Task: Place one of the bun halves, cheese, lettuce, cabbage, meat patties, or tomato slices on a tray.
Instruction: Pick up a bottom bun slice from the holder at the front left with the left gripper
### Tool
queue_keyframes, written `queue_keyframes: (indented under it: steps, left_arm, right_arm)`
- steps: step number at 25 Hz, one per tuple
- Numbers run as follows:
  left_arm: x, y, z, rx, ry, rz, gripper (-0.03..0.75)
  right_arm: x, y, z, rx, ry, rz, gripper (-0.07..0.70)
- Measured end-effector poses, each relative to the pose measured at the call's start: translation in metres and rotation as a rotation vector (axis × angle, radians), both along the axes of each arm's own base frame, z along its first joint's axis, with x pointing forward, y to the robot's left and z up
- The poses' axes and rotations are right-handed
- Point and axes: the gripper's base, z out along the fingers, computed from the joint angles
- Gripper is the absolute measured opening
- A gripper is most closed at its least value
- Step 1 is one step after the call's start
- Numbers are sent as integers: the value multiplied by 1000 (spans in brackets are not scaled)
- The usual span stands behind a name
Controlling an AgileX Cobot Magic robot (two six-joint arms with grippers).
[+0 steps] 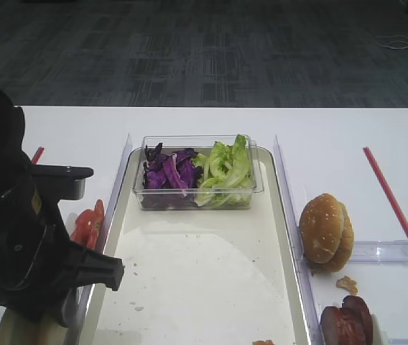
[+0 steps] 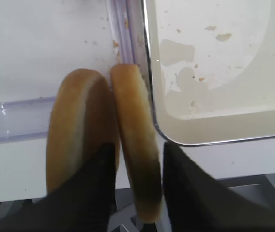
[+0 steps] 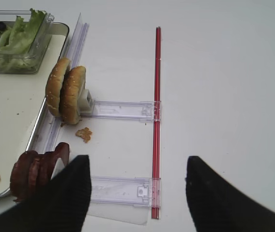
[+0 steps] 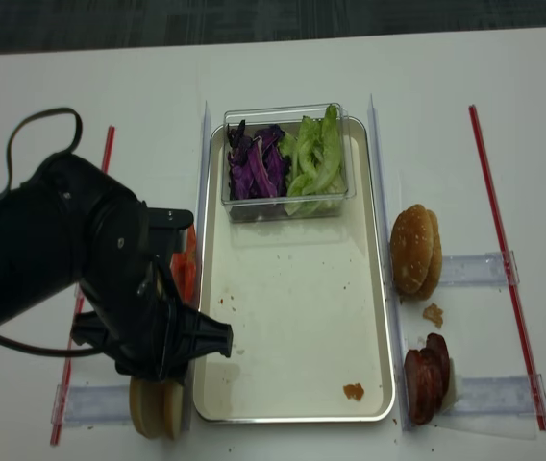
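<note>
Bun halves (image 2: 128, 106), two of them, standing on edge side by side just off the near left corner of the tray (image 2: 153, 104), not yet on it. Pale, soft and light by the look; bread crumb, so easily dented or torn under a hard pinch, yet dry and rough enough not to slip. Probably best taken across the flat faces, low and near the middle of the disc, with light pressure only; taken at the thin rim, likely to crumble or swing.

Nearer the tray, one half flanked by the left gripper (image 2: 138, 164): one dark finger on the cut-face side, wedged between the two halves, the other on the crust side next to the tray rim. Set narrow, close against both faces. Cannot tell whether already pressing or just short of contact. Outer half (image 2: 74, 135) leaning against the back of the inner finger, so apt to topple once its neighbour lifts.

Left of the pair, a clear plastic strip (image 2: 16, 121) lying on the white tabletop (image 2: 40, 48). Tray floor beside them bare apart from crumbs and smears, with room to set a half down a short way to the right.

Right gripper (image 3: 137, 193) well apart on the far side of the tray, spread wide over the tabletop, holding nothing.
</note>
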Motion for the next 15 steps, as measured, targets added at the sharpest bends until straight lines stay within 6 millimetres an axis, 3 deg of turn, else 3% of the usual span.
queue_keyframes:
  steps: [15]
  left_arm:
    - [0,1,0,6,-4,-5,78]
  right_arm:
    - [0,0,0,0,0,0,477]
